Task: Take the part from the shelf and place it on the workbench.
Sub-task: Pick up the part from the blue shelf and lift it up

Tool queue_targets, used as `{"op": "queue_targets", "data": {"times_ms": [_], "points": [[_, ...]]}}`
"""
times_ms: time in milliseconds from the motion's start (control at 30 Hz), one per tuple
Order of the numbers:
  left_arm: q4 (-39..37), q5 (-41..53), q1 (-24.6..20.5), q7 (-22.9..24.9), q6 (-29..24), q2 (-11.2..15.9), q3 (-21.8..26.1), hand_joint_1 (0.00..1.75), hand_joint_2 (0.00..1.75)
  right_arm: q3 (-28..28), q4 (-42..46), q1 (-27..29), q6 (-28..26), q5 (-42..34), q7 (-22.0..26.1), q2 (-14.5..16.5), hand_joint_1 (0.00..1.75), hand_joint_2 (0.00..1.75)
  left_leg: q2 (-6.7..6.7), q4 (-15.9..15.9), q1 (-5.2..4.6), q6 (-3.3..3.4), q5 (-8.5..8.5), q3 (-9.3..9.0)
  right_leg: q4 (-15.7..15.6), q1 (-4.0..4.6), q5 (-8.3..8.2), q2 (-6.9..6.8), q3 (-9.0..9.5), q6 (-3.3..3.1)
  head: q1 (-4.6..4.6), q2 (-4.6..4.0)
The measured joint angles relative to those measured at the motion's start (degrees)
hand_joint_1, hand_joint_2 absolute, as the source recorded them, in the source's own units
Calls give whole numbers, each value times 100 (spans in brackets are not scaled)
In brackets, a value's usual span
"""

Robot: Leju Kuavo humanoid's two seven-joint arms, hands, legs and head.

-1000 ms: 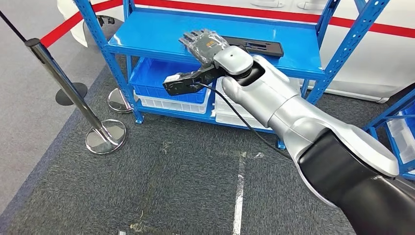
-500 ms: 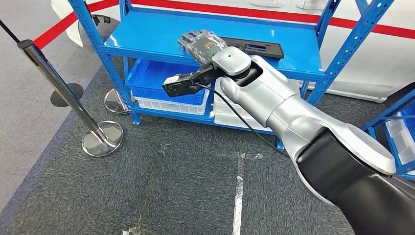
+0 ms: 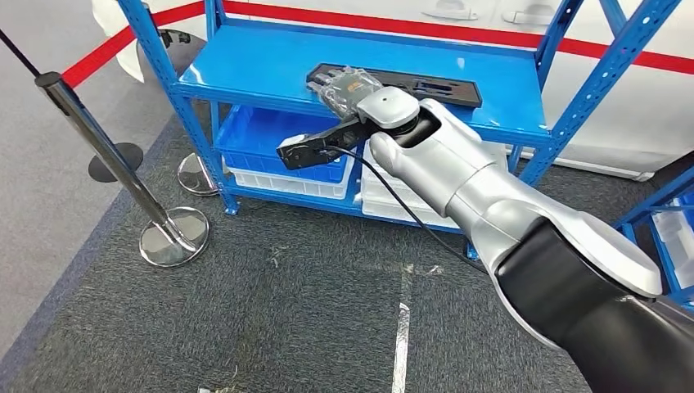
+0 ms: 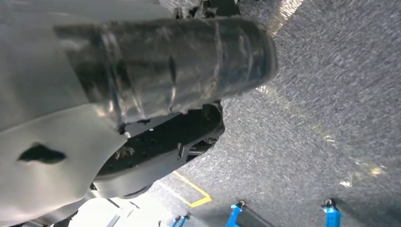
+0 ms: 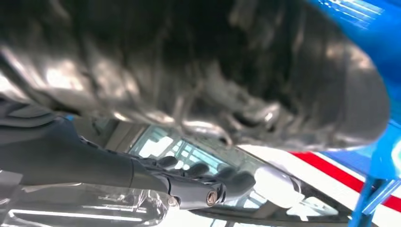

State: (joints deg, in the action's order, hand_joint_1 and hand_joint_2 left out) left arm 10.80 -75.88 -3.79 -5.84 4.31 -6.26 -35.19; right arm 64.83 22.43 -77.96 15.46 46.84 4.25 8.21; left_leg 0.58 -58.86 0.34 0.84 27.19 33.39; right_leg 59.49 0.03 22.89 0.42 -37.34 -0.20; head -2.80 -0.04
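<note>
A long flat black part point(image 3: 434, 88) lies on the upper board of the blue shelf point(image 3: 262, 61). In the head view my right arm reaches out over the shelf. My right hand point(image 3: 348, 86), wrapped in clear film, lies over the part's left end with its fingers stretched out flat. I cannot tell whether it touches the part. The right wrist view shows the dark fingers point(image 5: 203, 182) spread. My left hand point(image 4: 165, 71) appears as a blurred dark wrapped shape above the carpet, and its fingers cannot be made out.
A blue bin point(image 3: 262, 135) and white bins point(image 3: 286, 178) sit on the lower shelf level. A chrome barrier post point(image 3: 98, 139) with a round base point(image 3: 173, 236) stands to the left. Another blue rack point(image 3: 663, 213) is at the right edge. Grey carpet lies in front.
My right hand has moved only slightly and is still over the part's left end. The whole picture has shifted slightly, so the camera moved too.
</note>
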Motion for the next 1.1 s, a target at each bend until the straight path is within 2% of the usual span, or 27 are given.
{"op": "queue_targets", "data": {"times_ms": [67,100,133,233,267,300,333,400,433,467,567,633,667,733,767,800,833,900,933,967,1000,1100], "points": [[0,-5,-1,-9,0,1,-1,0,0,-1,-16,2,-3,-9,-14,-22,0,0,-11,-2,12,-60,25,-7,-61,-19,13,9,38,-33,0,1],[0,-6,2,-14,1,1,-1,0,0,-2,-26,-3,-7,-15,-21,-36,0,0,-18,-72,12,-91,76,13,-88,-36,17,9,73,-55,-3,0],[0,-10,5,-20,1,2,-2,0,0,-3,-35,-12,-10,-22,-26,-49,0,0,-24,-273,17,-121,182,98,-115,-56,22,7,112,-79,-15,0],[0,-30,-13,-36,1,3,-1,0,0,-4,-58,-13,-13,-41,-42,-74,0,0,-37,-1342,43,-188,579,657,-128,-64,65,6,173,-136,-39,-1],[0,-33,-23,-39,-2,3,0,0,0,-4,-65,0,-12,-44,-45,-84,0,0,-39,-1556,47,-199,595,798,-126,-63,80,8,192,-141,-38,-1],[0,-33,-25,-44,-6,3,0,0,0,-4,-71,11,-12,-45,-47,-94,0,0,-40,-1562,49,-202,502,840,-123,-63,97,12,214,-139,-39,-1],[0,-34,-25,-47,-10,3,0,0,0,-4,-75,17,-13,-46,-47,-103,0,0,-41,-1348,51,-197,308,773,-117,-64,118,19,241,-132,-39,-1],[0,-35,-4,-51,-17,3,0,0,0,-6,-80,11,-14,-47,-47,-120,0,0,-42,-577,44,-167,-132,450,-102,-56,167,40,288,-101,-40,-1],[0,-36,4,-50,-18,3,-1,0,0,-7,-81,5,-14,-47,-47,-129,0,0,-40,-247,31,-141,-239,304,-92,-46,184,48,290,-78,-39,-1],[0,-36,13,-49,-16,2,-1,0,0,-9,-85,1,-14,-47,-47,-142,0,0,-38,-59,18,-114,-267,225,-90,-36,190,52,278,-53,-38,-1],[0,-38,11,-46,-13,-4,-1,0,0,-12,-98,4,-14,-46,-48,-176,0,0,-28,47,20,-36,-227,191,-99,-28,198,41,244,18,-33,0],[0,-37,5,-48,-15,-11,-2,0,0,-15,-101,-11,-19,-46,-46,-200,0,0,-29,105,48,19,-238,140,101,-26,329,28,157,69,-12,0],[0,-36,3,-52,-16,-13,-2,0,0,-17,-101,-19,-22,-45,-41,-210,0,0,-34,123,56,45,-236,112,381,-28,462,22,17,88,-2,0],[0,-36,-1,-59,-31,-7,-2,0,0,-17,-103,-10,-25,-44,-25,-227,0,0,-40,125,47,88,-211,86,1131,-34,731,17,-383,111,19,-1],[0,-35,-2,-61,-46,-4,-2,0,0,-17,-105,13,-24,-42,-16,-235,0,0,-37,121,45,102,-194,72,1436,-43,786,15,-571,120,21,-1],[0,-34,-2,-61,-63,-2,-2,0,0,-17,-107,37,-22,-39,-12,-243,0,0,-31,113,46,109,-172,54,1538,-53,733,14,-666,126,24,-1],[0,-34,-2,-61,-80,-2,-2,0,0,-17,-109,55,-22,-35,-11,-250,0,0,-21,101,48,108,-144,29,1437,-65,583,11,-664,126,26,-1],[0,-33,0,-58,-99,-2,-2,0,0,-17,-110,63,-22,-25,-10,-254,0,0,-5,61,57,79,-63,-39,718,-80,153,-2,-370,112,29,-1],[0,-33,-2,-52,-107,-1,-2,0,0,-17,-109,59,-22,-21,-10,-256,0,0,-3,36,49,51,-20,-55,372,-76,22,-8,-201,105,31,-1],[0,-33,-3,-41,-115,1,-2,0,0,-17,-107,58,-22,-19,-9,-257,0,0,-3,15,40,19,14,-58,138,-68,-34,-6,-84,92,30,0],[0,-33,-4,-25,-126,3,-2,0,0,-17,-104,62,-22,-17,-5,-257,0,0,-6,2,33,-14,36,-54,34,-58,-19,0,-32,80,23,1],[0,-35,-10,23,-163,5,-4,0,0,-17,-99,73,-21,-5,7,-262,0,0,-12,18,31,-97,67,-64,-10,-51,25,14,-2,1,11,1]]}}
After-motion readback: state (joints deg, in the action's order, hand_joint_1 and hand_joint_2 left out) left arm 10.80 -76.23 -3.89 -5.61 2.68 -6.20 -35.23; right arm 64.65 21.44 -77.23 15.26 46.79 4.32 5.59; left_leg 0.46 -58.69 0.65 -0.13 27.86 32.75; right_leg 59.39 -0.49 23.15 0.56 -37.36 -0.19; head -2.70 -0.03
